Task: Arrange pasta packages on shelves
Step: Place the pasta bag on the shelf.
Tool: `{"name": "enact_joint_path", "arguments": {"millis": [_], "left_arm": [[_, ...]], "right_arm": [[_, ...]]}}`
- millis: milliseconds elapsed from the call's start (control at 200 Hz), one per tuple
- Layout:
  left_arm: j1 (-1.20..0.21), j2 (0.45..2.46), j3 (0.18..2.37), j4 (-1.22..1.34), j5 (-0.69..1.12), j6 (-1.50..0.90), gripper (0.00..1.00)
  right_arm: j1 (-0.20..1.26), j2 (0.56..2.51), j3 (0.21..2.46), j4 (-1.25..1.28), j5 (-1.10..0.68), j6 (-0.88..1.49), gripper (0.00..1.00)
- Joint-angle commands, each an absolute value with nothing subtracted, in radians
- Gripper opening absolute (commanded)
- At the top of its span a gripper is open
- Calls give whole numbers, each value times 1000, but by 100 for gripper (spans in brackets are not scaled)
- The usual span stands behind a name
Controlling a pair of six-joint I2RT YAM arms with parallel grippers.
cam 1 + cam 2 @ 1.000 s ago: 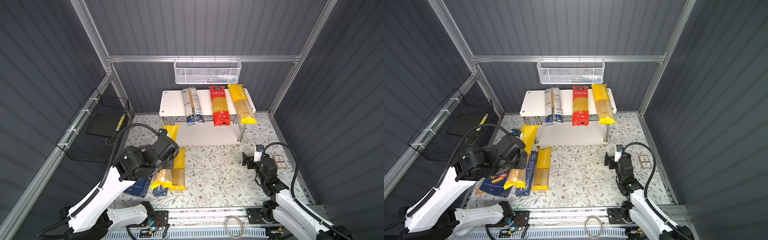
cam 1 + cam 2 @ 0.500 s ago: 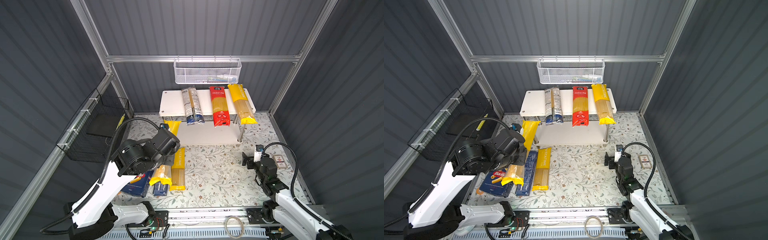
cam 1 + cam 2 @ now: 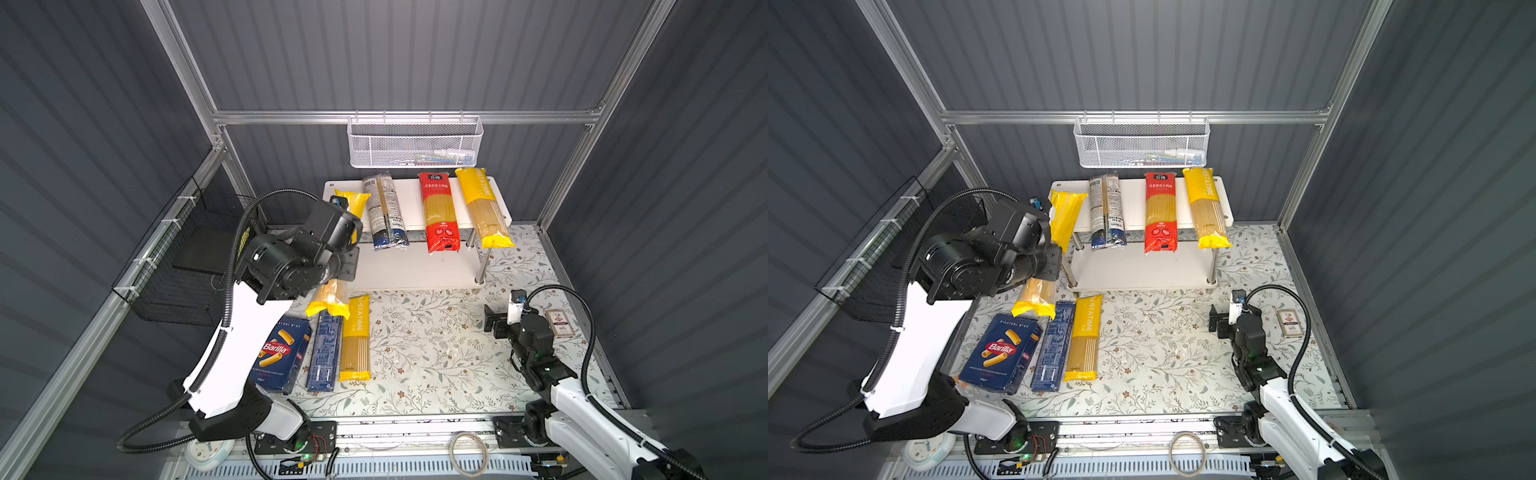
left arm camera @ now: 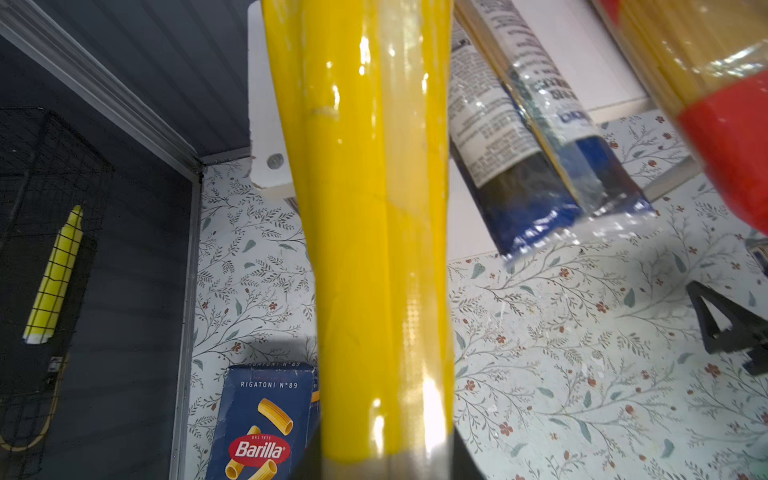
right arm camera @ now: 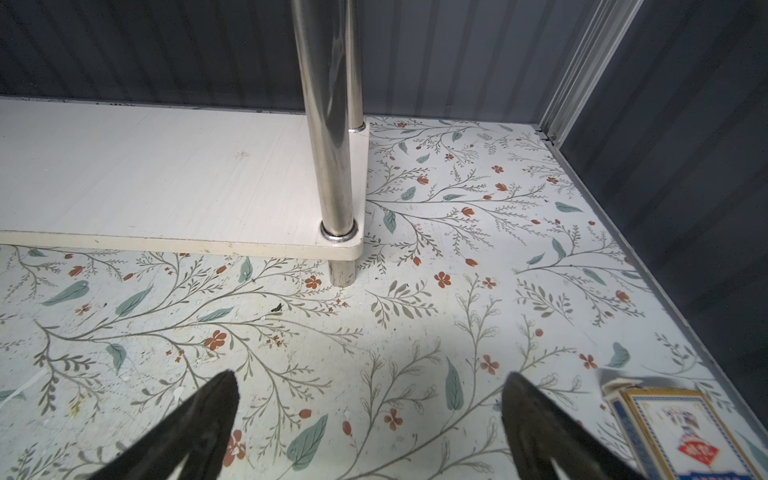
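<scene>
Left gripper: we clamp the middle of a long yellow plastic spaghetti bag, lifted and tilted.
Held bag: its far end hangs over the left edge of the white upper shelf board, just beside the grey-and-dark-blue spaghetti bag.
Right gripper: jaws wide, empty, near a chrome shelf leg.
Risk: we judge the glossy film may pivot in our pinch; released this near the edge, it could tip off or shove its neighbour.
</scene>
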State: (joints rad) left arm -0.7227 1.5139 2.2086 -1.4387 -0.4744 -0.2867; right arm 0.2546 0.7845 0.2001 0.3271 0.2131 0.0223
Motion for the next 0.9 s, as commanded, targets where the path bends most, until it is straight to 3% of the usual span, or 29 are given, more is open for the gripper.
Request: {"name": "enact_joint_path", "arguments": {"millis": [0,370,665,895], "left_arm": [[-696,1562,2298,-1321,-426,-180,14],[-453,1706,2375,-1213,-165,-122,13],[-387,1844,2519,-1175,-83,-115,14],[-327,1863,2462,-1129,-20,-140,14]], "right_arm": [[250,782,219,327,225,32,99],[250,787,222,324,223,32,99],[250,788,224,321,226,35,99],[250,790,224,319,224,35,99]]}}
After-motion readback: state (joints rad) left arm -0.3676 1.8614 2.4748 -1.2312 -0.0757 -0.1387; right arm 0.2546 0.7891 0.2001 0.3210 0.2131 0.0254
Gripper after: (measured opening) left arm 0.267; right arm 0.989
